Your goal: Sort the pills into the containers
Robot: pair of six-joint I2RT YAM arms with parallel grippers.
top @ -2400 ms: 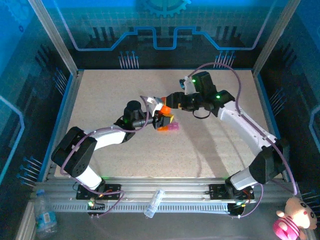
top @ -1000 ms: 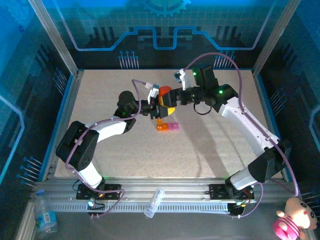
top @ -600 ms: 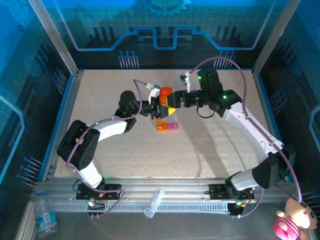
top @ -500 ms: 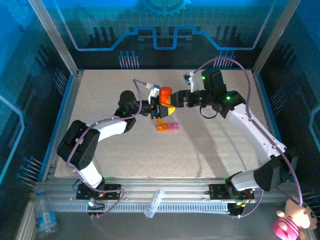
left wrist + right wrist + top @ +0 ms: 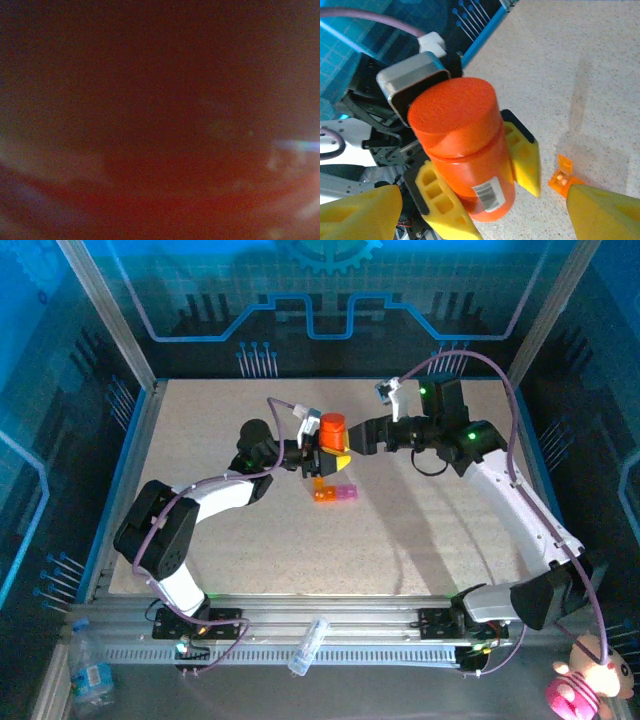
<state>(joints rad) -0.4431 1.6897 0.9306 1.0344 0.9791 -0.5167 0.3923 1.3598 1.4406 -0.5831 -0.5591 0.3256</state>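
Note:
An orange pill bottle point(image 5: 332, 428) with its cap on hangs above the table, and my left gripper point(image 5: 330, 452) is shut on its body. The right wrist view has the bottle point(image 5: 465, 150) between the left gripper's yellow fingers point(image 5: 522, 155). My right gripper point(image 5: 356, 442) stands open just right of the bottle, its own fingertips point(image 5: 365, 212) apart and touching nothing. The containers point(image 5: 335, 493), a short orange and pink strip, lie on the table below the bottle. One orange box point(image 5: 561, 181) has its lid up, with two small pills point(image 5: 562, 178) inside. A dark red blur covers the left wrist view.
A blue rim point(image 5: 140, 440) borders the speckled table point(image 5: 420, 540), with metal frame posts at the corners. Purple cables loop above both arms. A clear plastic bottle point(image 5: 308, 644) lies on the front rail, off the table.
My right gripper has pulled back to the right from the bottle's cap, and its jaws have spread. Earlier still, the left gripper lifted the bottle up from beside the containers.

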